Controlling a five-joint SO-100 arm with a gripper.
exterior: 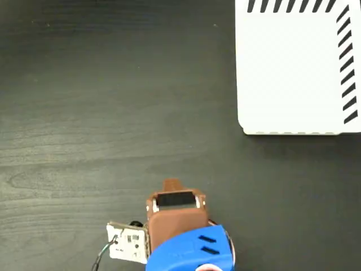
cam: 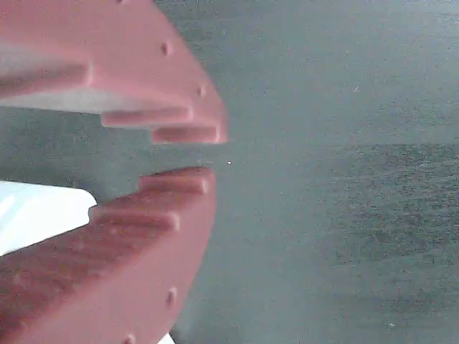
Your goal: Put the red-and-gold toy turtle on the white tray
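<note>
The white tray (exterior: 293, 73) lies at the top right of the fixed view, with dark slanted slots along its top and right rims and nothing on it. The red-and-gold toy turtle is out of view in both frames. My arm is folded at the bottom centre of the fixed view, and only the brown tip of the gripper (exterior: 171, 184) pokes out, far below and left of the tray. In the wrist view the two reddish-brown toothed fingers (cam: 183, 122) of the gripper (cam: 213, 155) stand almost together, with a thin slit between the tips, bare dark table behind it and nothing held.
The dark wood-grain table (exterior: 113, 101) fills the rest of both views. A small white circuit board with wires (exterior: 127, 241) sits beside the blue arm base (exterior: 189, 251). A white shape (cam: 39, 215) shows behind the lower finger; I cannot tell what it is.
</note>
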